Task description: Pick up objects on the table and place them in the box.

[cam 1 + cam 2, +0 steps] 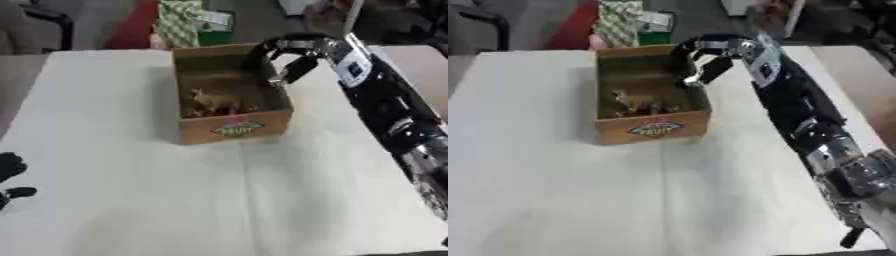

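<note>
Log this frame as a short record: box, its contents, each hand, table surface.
box: open cardboard box with a label on its front, standing on the far middle of the table
contents: small brownish items, not identifiable
right hand: right hand over the box's right rim, fingers curled downward, nothing seen in it
left hand: left hand at the lower left edge
table: white cloth

Counter (131, 200): white covering, faint crease running front to back near centre. Floor (96, 25) beyond far edge: grey. Chair (39, 22), dark, at upper left corner. Red object (136, 27) on floor behind the counter, beside a green-and-white patterned package (179, 22). Second surface (416, 62), tan, adjoins the counter at right. Lighting: even, soft shadows
</note>
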`<state>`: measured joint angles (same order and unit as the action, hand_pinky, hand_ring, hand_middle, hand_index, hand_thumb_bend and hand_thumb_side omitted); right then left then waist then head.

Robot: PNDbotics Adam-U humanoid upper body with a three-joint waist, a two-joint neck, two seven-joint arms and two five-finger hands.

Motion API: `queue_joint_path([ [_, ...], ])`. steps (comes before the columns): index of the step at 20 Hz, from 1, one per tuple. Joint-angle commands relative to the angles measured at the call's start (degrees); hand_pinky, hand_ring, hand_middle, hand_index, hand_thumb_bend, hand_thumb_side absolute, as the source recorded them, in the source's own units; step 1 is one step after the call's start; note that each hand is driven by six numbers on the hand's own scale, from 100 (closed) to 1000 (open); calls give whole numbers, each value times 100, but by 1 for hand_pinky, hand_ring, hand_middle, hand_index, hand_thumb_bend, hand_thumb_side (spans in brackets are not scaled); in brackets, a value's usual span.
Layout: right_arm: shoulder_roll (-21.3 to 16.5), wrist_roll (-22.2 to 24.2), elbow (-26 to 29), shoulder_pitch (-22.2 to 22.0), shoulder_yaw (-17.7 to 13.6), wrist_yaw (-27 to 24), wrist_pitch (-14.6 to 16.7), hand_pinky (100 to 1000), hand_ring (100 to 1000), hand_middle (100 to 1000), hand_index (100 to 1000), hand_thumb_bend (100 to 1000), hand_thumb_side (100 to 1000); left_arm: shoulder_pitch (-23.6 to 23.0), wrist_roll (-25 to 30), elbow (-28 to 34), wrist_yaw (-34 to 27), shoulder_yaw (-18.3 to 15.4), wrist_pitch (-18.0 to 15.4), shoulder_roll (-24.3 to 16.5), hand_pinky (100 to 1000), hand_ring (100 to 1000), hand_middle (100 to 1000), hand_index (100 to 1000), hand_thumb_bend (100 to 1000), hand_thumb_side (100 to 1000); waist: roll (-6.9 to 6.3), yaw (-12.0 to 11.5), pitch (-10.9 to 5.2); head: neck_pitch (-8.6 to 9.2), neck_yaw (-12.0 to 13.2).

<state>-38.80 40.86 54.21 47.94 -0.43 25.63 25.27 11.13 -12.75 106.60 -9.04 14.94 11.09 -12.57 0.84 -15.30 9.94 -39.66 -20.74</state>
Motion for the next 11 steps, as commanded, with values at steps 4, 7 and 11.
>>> queue_joint_path([
  [4,-551,-357,733,-390,-340,-643,-41,834,930,887,955,295,479,40,-48,98,30,-91,-42,-68,579,780,670,721,100,805,-20,81,-48,99,105],
  [7,-629,-664,975,-671,-508,-949,-212,818,920,875,950,265,466,38,-69,100,28,-106,-44,-69,579,780,670,721,100,805,-39,146,-36,107,140],
  [11,-578,-1047,1314,-1046,-863,-1333,-493,752,877,835,929,154,455,30,-102,101,31,-131,-54,-56,579,780,669,720,100,805,-55,254,-40,124,182],
])
